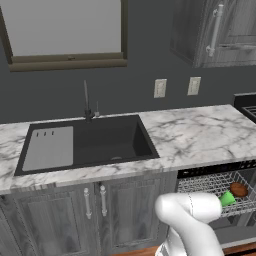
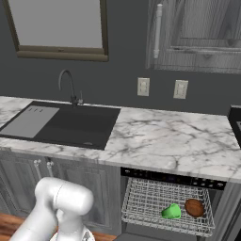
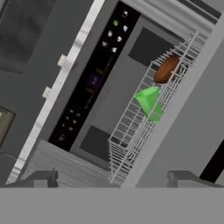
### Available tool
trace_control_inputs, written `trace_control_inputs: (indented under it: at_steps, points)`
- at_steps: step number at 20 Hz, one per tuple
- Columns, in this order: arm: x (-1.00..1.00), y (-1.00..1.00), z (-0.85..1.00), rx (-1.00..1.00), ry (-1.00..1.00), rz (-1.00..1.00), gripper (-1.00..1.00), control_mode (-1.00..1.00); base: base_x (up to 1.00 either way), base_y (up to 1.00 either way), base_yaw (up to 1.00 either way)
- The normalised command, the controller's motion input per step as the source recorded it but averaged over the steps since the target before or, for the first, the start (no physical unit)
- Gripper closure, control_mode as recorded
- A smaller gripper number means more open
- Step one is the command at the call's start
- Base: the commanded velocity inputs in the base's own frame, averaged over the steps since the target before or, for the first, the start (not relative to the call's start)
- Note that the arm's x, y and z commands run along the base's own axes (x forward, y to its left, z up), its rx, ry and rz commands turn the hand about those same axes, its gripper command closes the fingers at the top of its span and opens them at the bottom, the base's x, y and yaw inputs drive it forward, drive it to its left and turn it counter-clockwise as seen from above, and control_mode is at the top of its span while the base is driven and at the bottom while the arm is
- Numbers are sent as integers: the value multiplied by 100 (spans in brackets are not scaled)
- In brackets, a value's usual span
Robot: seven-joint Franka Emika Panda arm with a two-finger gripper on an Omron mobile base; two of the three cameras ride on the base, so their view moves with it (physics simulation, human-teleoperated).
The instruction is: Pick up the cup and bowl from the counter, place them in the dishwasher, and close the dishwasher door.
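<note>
The green cup (image 1: 227, 199) (image 2: 171, 212) lies on its side in the dishwasher's pulled-out white wire rack (image 1: 212, 184) (image 2: 155, 200), with the reddish-brown bowl (image 1: 239, 189) (image 2: 194, 207) just to its right. In the hand view the cup (image 3: 148, 103) and bowl (image 3: 167, 69) sit in the rack (image 3: 131, 140), beside the dishwasher's black control strip (image 3: 94, 81). My gripper (image 3: 113, 178) is open and holds nothing, looking at the door and rack from a distance. The white marble counter (image 1: 200, 130) (image 2: 164, 136) runs above.
A black sink basin (image 1: 100, 142) (image 2: 66, 123) with a faucet (image 1: 87, 102) (image 2: 69, 87) is set in the counter at the left. Grey wood-grain cabinets (image 1: 95, 210) (image 2: 28, 179) stand under it. My arm's white elbow (image 1: 192, 215) (image 2: 63, 200) is low in front of them.
</note>
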Motion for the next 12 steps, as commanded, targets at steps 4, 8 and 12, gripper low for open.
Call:
trace_control_inputs:
  at_steps: [4,8,12]
  points:
    - [1,-12,-47,0,-5,0,-100,-100,0,0,0]
    - [12,-29,-32,0,-7,0,-100,-100,0,0,0]
    - [27,-40,-21,0,-8,0,-100,-100,0,0,0]
